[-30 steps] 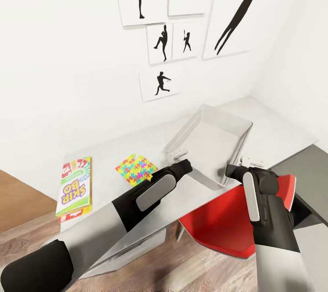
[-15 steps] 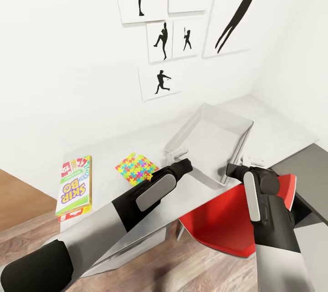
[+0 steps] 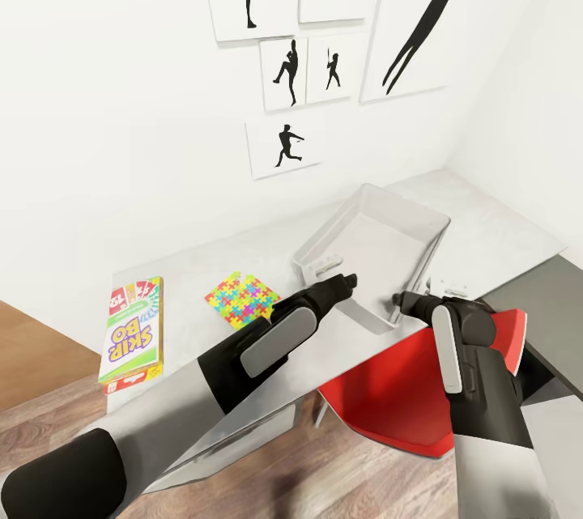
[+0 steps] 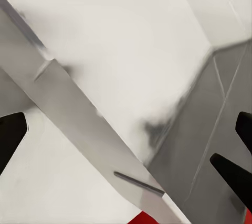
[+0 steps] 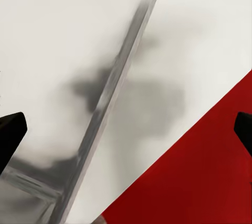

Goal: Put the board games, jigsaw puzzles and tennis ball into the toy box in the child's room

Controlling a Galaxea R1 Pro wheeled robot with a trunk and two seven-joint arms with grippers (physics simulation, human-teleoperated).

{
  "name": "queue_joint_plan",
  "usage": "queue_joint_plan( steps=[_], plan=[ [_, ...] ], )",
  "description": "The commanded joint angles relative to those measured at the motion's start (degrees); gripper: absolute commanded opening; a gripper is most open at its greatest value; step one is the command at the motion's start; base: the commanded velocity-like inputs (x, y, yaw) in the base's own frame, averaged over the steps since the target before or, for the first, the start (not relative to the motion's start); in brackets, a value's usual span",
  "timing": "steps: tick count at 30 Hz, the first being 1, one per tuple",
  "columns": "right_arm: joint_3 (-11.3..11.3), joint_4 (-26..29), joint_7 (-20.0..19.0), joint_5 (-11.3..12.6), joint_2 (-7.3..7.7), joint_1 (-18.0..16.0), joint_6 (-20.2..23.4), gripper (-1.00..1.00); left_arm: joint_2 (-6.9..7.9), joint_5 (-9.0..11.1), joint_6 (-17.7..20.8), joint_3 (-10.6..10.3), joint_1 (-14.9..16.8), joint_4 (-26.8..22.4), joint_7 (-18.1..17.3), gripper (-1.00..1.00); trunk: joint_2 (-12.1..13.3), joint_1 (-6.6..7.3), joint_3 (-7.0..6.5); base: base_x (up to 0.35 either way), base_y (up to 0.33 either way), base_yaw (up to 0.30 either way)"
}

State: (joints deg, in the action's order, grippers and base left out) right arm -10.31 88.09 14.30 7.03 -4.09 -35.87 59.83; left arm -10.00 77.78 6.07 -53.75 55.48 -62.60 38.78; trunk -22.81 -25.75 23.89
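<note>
Light grey toy box (image 3: 380,240) sits on the worktop (image 3: 502,231), nothing inside; left claw (image 4: 126,135) and right claw (image 5: 126,129) both spread apart.

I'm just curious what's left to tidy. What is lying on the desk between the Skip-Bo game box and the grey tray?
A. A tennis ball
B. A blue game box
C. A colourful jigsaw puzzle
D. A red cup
C: the jigsaw puzzle lies flat on the table, between the Skip-Bo box and the toy box.

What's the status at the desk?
Both grippers, left and right, open at toy box near rim, holding nothing. Box empty. Skip-Bo game and jigsaw puzzle on table. Red chair below.
</note>
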Motion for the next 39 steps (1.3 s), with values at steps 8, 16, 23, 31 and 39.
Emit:
queue_joint_plan(
  steps=[8,16,23,31,39],
  plan=[
    [-0.1,0.1,0.5,0.6,-0.04,-0.1,0.2,1.00,0.00,0.1,0.3,0.0,0.1,-0.9,0.4,1.00,-0.1,-0.03,0.10,0.000,0.000,0.000],
    [-0.1,0.1,0.5,0.7,-0.04,-0.1,0.2,1.00,0.00,0.1,0.3,0.0,0.1,-1.2,0.5,1.00,-0.1,-0.03,0.10,0.000,0.000,0.000],
    [-0.2,0.2,0.5,0.7,-0.04,-0.1,0.2,1.00,0.00,0.1,0.4,0.0,0.0,-2.2,0.5,1.00,-0.1,-0.03,0.10,-0.017,0.000,0.000],
    [-0.2,1.0,0.4,0.7,-0.04,-0.1,0.2,1.00,0.00,0.0,0.9,0.0,-0.2,-8.1,0.8,1.00,-0.1,-0.03,0.10,-0.009,0.000,0.000],
    [-0.1,2.4,0.3,1.0,-0.02,-0.1,0.2,1.00,0.00,0.1,1.2,2.3,-0.6,-10.8,0.7,1.00,-0.1,-0.03,0.10,0.000,0.000,0.000]
  ],
)
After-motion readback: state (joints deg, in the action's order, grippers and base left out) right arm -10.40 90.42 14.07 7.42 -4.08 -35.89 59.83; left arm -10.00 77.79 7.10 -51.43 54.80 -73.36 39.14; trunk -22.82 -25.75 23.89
